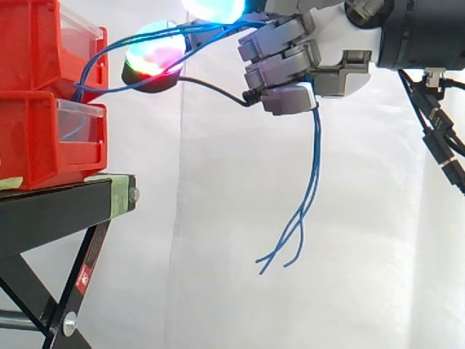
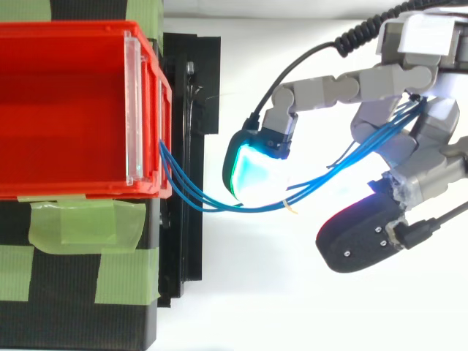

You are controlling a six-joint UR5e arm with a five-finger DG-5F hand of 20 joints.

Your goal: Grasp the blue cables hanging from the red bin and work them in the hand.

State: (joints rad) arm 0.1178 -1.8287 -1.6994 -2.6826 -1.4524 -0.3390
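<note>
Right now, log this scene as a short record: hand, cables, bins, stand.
hand: fingers curled shut round the blue cables, out to the right of the bins
blue cables: run from the bins' front across the gap into the hand; loose ends hang below it
red bins: two, stacked on the black stand
black stand: green tape on its top

White curtain (image 1: 218, 218) spans the back, soft vertical folds, evenly lit. Black stand (image 1: 51, 207) at 8 o'clock in side view, crossed legs below. From above, green tape (image 2: 80, 274) patches on the stand's top at 7 o'clock; plain white at 5 o'clock.
</note>
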